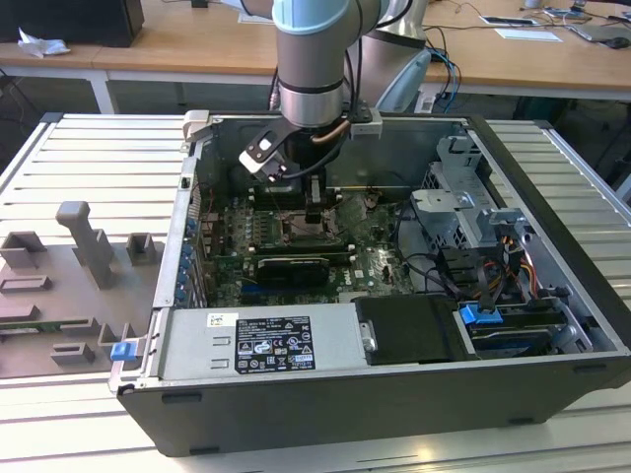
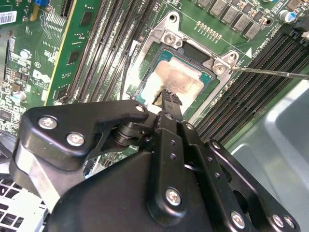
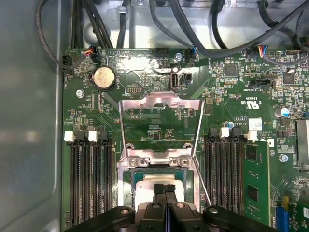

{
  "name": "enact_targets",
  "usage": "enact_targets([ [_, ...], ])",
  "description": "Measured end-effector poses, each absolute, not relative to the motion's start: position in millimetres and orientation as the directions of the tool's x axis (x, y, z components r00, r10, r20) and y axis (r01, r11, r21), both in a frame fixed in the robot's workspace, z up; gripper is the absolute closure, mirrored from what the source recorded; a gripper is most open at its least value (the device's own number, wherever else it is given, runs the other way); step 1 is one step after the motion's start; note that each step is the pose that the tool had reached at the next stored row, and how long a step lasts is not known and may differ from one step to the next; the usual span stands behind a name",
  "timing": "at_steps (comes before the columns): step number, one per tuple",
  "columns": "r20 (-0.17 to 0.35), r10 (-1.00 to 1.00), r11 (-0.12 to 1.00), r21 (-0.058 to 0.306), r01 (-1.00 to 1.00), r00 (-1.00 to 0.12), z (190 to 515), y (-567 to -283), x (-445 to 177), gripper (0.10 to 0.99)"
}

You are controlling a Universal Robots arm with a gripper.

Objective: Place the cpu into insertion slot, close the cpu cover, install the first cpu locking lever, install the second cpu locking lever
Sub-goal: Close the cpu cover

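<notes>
cpu [image 3: 159,178] sits flat in the socket, square with a pale beige-silver face, glossy in the second wrist view. gripper [image 3: 164,187] is right over it, fingers [image 3: 158,194] pressed together, nothing pinched; can't tell if the tips touch the face. cpu cover [image 3: 159,102] is open, flipped back off the socket: thin silver frame, board visible through the cut-out. Lever rod [image 2: 270,73] sticks out over the memory slots. Exterior view: arm [image 1: 311,59] reaches into the PC case [image 1: 394,404] on the bench [image 1: 79,158]

Cpu [image 2: 181,79] partly hidden behind hand [image 2: 168,96]; contact unclear.
</notes>
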State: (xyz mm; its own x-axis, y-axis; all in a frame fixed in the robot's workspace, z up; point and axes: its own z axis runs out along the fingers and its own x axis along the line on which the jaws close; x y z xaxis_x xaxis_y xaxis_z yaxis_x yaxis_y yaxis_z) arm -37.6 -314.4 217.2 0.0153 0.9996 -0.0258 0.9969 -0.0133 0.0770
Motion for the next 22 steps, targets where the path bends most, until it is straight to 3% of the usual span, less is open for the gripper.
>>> enact_targets([
  [22, -0.026, 0.999, -0.018, 0.077, 0.997, 0.020, 231.6, -314.4, -36.2, 0.980],
])
